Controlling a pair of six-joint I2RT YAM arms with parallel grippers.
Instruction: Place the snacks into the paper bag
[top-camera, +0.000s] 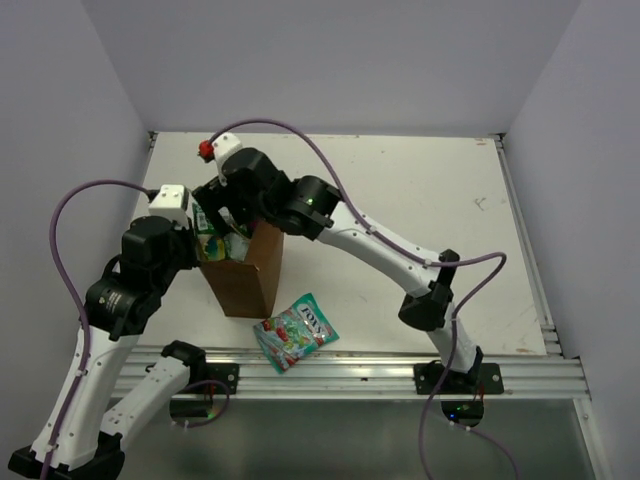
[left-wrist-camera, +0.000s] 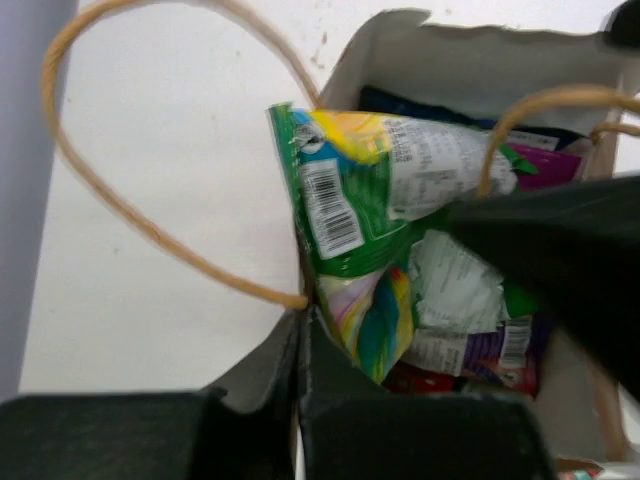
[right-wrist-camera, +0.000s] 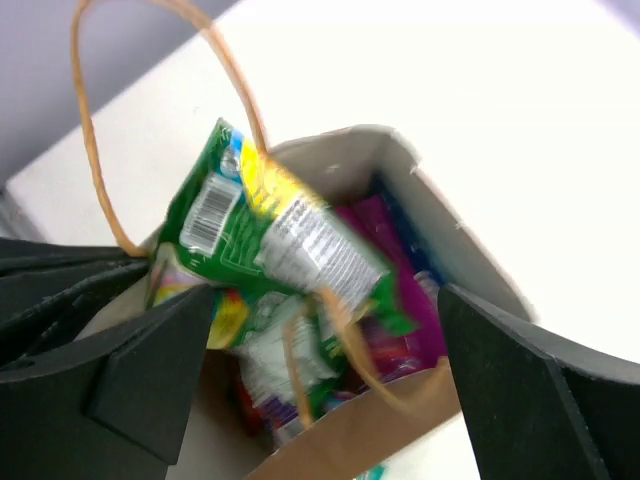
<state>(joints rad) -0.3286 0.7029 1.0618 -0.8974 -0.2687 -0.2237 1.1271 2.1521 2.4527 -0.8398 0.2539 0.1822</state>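
White table (top-camera: 400, 200) with the paper bag (top-camera: 250, 280) upright left of centre, packets inside. The left gripper (left-wrist-camera: 300, 370) is clenched on the bag rim at the bag's 10 o'clock. The right gripper (right-wrist-camera: 325, 290) is released, fingers wide over the mouth. The green packet (left-wrist-camera: 350, 200) lies loose beneath them, atop the pile. The teal-pink packet (top-camera: 295, 332) lies flat on the table at the bag's 5 o'clock.

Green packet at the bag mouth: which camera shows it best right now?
Left wrist: the green packet is close and sharp, barcode visible, poking out of the bag. Right wrist shows most of it, but blurred. Top external shows only a small green patch at the bag's mouth.
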